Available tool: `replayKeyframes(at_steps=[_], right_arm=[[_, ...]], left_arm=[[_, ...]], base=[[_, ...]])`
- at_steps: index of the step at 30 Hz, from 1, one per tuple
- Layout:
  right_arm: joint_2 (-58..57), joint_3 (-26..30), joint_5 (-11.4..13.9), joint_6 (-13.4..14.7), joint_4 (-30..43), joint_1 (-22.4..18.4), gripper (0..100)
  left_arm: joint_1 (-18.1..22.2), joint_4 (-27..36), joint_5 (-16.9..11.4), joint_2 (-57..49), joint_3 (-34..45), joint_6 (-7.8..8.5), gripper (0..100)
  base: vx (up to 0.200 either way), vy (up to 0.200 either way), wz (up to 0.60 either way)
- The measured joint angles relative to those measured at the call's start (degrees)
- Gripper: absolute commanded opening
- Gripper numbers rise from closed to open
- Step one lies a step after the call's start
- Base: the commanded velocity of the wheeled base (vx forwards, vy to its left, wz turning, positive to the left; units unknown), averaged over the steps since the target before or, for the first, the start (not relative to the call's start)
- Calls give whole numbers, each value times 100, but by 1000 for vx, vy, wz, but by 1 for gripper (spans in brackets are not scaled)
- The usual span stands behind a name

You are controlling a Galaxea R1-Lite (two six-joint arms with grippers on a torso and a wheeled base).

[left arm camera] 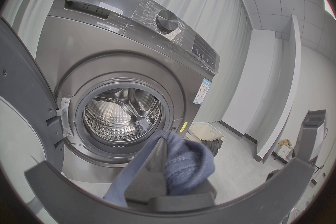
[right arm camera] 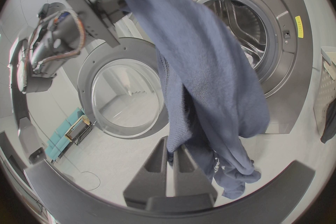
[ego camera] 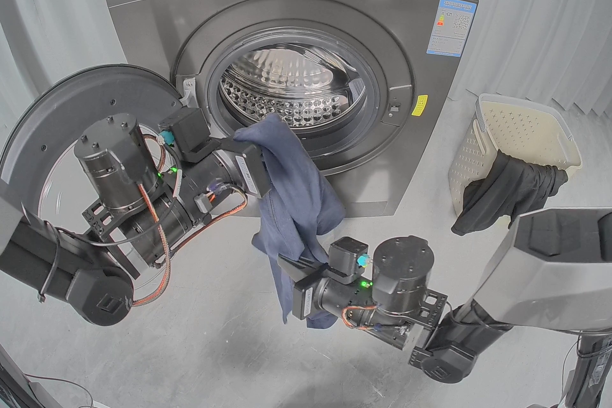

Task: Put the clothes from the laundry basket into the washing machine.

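A blue garment [ego camera: 294,192] hangs in front of the washing machine [ego camera: 395,27], just below the open drum [ego camera: 287,87]. My left gripper [ego camera: 262,159] is shut on its top end, level with the drum's lower rim. In the left wrist view the blue garment [left arm camera: 189,165] is bunched over the left gripper [left arm camera: 166,153]. My right gripper [ego camera: 288,273] is shut on the lower part of the cloth, nearer the floor. The right wrist view has the blue garment [right arm camera: 210,77] draped from the left gripper [right arm camera: 117,2] down into the right gripper [right arm camera: 170,155]. A dark garment [ego camera: 510,189] hangs over the laundry basket [ego camera: 529,132].
The round washer door [ego camera: 70,109] stands swung open on the left, behind my left arm. The cream basket leans on the floor to the right of the machine. Grey floor [ego camera: 210,326] lies open beneath the hanging cloth. Curtains line the wall behind.
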Motion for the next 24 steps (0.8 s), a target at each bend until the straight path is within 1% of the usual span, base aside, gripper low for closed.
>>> replayKeyframes(at_steps=[3,7,10,13,19,24], right_arm=[[-280,407,-7,-11,-40,50,0],[-675,800,-10,-28,-30,74,0],[-992,1030,-7,-55,6,80,0],[-1276,1254,-2,-184,30,59,0],[-1698,1541,1,-391,41,-71,0],[-1952,1624,1,-455,44,-245,0]], left_arm=[[38,2,62,23,-9,-2,0],[96,9,121,45,-11,-24,0],[127,30,211,56,-5,-119,0],[132,106,289,59,24,-191,0],[162,397,432,50,6,-246,0],[206,462,485,32,-44,-279,0]], base=[[0,0,0],[0,0,0],[0,0,0],[0,0,0],[0,0,0],[0,0,0]])
